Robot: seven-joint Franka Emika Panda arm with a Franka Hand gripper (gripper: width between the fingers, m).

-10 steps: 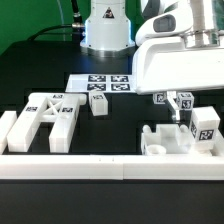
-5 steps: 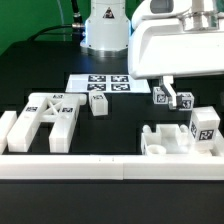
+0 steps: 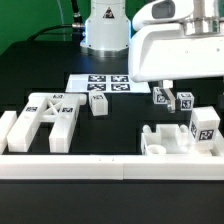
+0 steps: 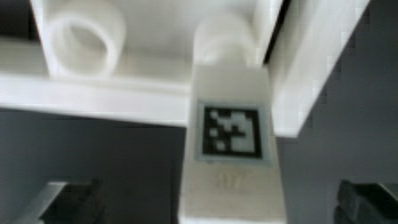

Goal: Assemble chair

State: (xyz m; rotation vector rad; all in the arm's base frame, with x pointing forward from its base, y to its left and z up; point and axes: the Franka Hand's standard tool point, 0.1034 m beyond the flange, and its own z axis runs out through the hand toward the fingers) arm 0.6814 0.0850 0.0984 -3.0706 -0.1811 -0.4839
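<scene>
In the wrist view a white tagged chair leg (image 4: 231, 135) runs between my open gripper (image 4: 221, 205). Its dark fingers (image 4: 71, 200) stand well apart on either side and do not touch it. The leg's far end meets a white chair panel (image 4: 107, 85) that has a round hole. In the exterior view this leg (image 3: 205, 125) stands upright on the panel (image 3: 170, 140) at the right. The white arm (image 3: 175, 45) hangs above it and the fingers show below the arm. An X-braced frame (image 3: 50, 115) lies at the left.
Two small tagged parts (image 3: 160, 96) (image 3: 185, 100) stand behind the panel. Another small part (image 3: 99, 103) sits by the marker board (image 3: 100, 84). A long white border rail (image 3: 100, 166) runs along the front. The robot base (image 3: 105, 25) is at the back.
The arm has risen and shifted a little toward the exterior view's left. The fingers seen low behind the panel a second ago are still in view. The parts have not moved.
</scene>
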